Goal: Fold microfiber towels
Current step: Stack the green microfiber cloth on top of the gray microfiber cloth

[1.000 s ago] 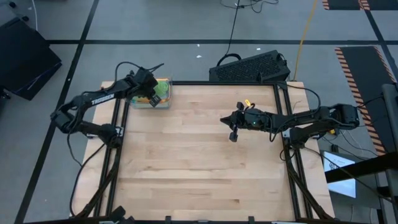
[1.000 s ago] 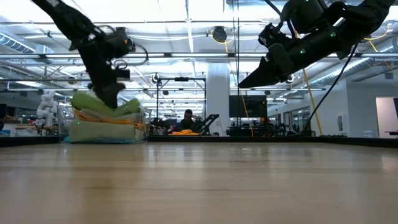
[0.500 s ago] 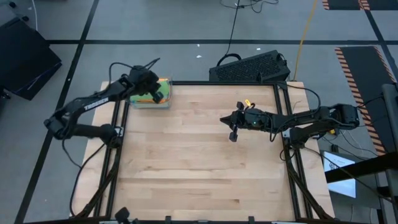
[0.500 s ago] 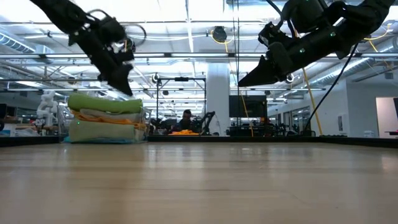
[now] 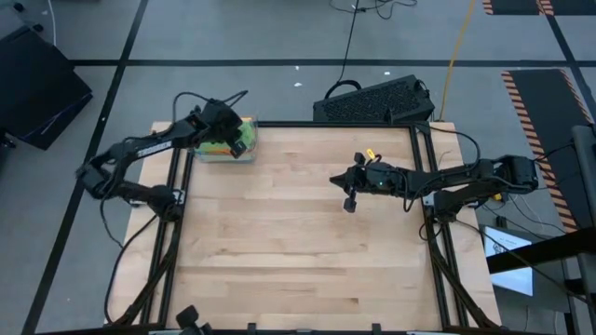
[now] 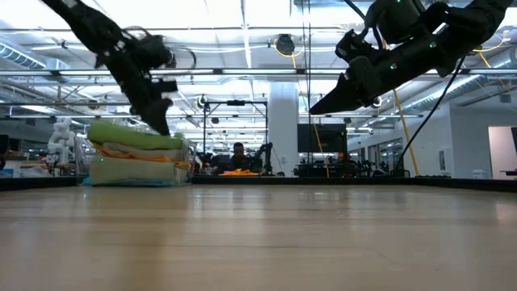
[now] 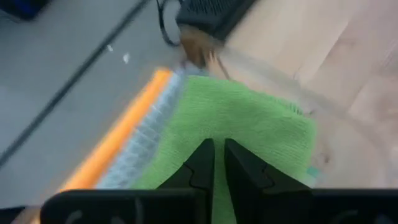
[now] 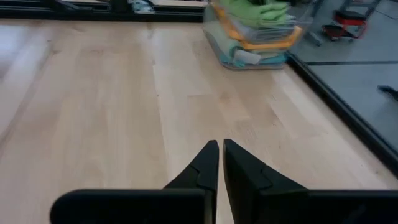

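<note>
Sitting folded in a stack (image 5: 228, 147) at the desk's (image 5: 298, 242) far left corner, the microfiber towels look soft and light. Left claw (image 6: 161, 123) hovers clenched, empty, just above the bright green top towel (image 7: 249, 134); I'd pinch an edge. Right claw (image 5: 350, 204) waits clenched mid-desk.
</note>
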Controlling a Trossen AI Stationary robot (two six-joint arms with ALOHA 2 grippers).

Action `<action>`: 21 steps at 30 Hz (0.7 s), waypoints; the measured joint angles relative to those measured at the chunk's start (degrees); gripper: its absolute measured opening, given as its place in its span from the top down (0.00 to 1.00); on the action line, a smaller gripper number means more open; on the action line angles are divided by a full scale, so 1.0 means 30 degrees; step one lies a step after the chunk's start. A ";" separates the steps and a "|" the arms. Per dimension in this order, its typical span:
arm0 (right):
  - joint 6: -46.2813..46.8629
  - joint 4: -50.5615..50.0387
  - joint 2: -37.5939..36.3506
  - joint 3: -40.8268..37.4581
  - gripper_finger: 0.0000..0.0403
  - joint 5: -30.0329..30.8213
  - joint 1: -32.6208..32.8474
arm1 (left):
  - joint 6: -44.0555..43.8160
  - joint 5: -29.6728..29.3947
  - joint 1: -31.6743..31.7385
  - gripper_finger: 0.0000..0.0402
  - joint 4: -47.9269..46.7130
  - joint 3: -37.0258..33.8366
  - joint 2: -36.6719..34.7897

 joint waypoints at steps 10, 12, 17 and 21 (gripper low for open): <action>-0.0081 0.0015 0.0000 0.0000 0.96 -0.1340 -0.0015 | -0.3216 -0.1858 -0.0034 0.90 -0.6702 0.0282 -0.7478; -0.0040 0.0028 0.0000 0.0000 0.96 -0.1729 -0.0015 | -0.4449 -0.2889 -0.0085 0.90 -0.8820 0.0282 -0.8382; -0.0201 0.0189 0.0000 0.0000 0.99 -0.1810 -0.0015 | -0.5996 -0.5091 -0.0121 0.90 -1.0727 -0.0227 -0.8636; -0.0275 0.0178 0.0000 0.0000 1.00 -0.1815 -0.0015 | -0.6156 -0.5656 0.0190 0.90 -1.0356 -0.0987 -0.7326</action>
